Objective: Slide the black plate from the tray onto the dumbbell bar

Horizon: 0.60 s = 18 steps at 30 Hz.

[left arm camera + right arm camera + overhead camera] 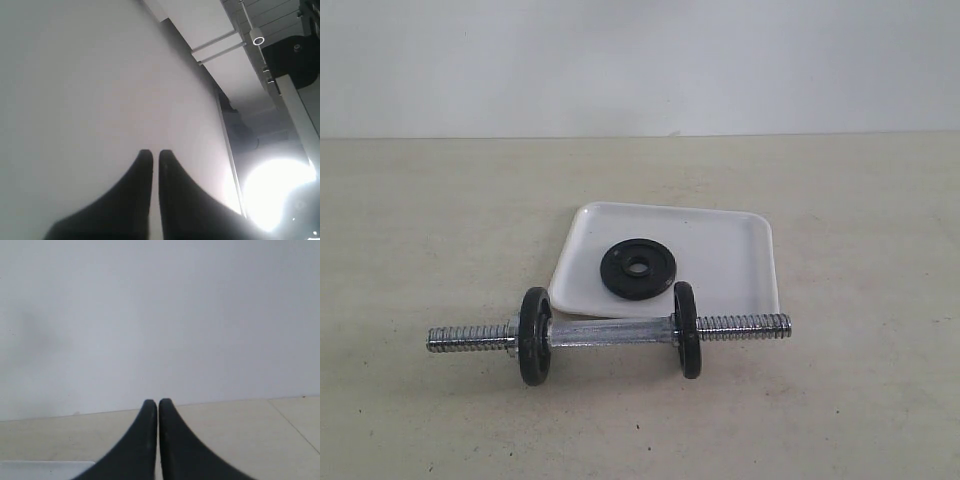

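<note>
Black plate: exterior view, lying flat in white tray, toward its near edge. Chrome bar: on beige surface just in front of tray, carrying upright left disc and right disc. Left wrist view: left gripper, fingers together, empty, facing white wall. Right wrist view: right gripper, fingers together, empty, above surface.

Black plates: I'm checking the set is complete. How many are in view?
3. One plate lies flat on the tray. The left plate and right plate stand upright on the bar. Neither wrist view shows any.
</note>
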{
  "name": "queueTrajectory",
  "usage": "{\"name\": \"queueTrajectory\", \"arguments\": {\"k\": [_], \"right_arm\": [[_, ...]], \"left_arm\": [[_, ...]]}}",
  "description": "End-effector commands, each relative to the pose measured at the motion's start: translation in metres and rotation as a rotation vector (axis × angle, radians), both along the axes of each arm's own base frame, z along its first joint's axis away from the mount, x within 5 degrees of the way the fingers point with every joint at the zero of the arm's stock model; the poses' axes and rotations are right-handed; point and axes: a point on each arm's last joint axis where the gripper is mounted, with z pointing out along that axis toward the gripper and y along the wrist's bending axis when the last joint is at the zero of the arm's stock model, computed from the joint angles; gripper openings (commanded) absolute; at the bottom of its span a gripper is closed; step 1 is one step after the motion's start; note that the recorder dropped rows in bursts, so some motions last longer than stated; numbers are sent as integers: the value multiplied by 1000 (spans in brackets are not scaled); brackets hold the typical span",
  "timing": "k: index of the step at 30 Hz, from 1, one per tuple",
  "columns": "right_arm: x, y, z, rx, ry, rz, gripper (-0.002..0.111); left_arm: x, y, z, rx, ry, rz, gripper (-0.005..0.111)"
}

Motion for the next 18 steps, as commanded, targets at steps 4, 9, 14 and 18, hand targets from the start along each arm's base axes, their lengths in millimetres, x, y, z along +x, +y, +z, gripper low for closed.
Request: {"name": "queueTrajectory", "arguments": {"k": [4, 9, 14, 18], "right_arm": [[-2, 0, 4, -5, -25, 3, 0], [-2, 0, 4, -5, -25, 3, 0], [-2, 0, 4, -5, -25, 3, 0], [-2, 0, 4, -5, -25, 3, 0]], "left_arm": [[0, -1, 1, 10, 11, -11, 4], [0, -1, 1, 6, 18, -22, 4], [0, -2, 0, 22, 20, -14, 4], [3, -4, -3, 71, 38, 20, 4]]}}
